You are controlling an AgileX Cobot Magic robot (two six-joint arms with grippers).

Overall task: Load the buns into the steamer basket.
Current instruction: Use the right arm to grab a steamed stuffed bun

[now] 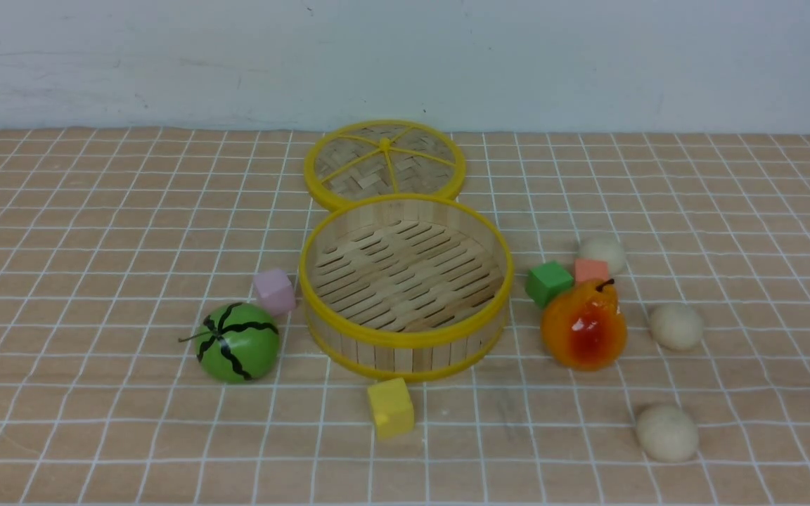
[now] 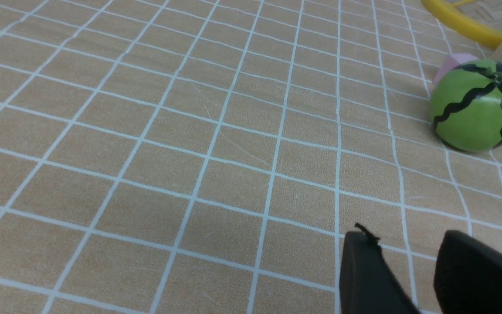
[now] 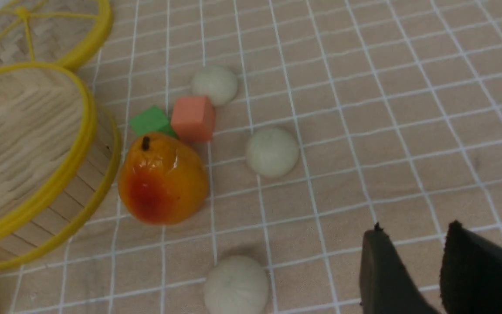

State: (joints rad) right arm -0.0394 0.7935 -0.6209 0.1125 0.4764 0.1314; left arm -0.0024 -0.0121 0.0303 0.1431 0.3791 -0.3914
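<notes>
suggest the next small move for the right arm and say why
I'd probably bring the open, empty right gripper over the nearest bun. That bun sits apart from the pear and cubes, so the approach looks least crowded, and the steamer basket has no bun in it.

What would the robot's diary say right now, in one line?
cream-white dough-like buns: three, on table | round bamboo steamer basket: empty | right gripper: open, holding nothing | left gripper: open, holding nothing
</notes>
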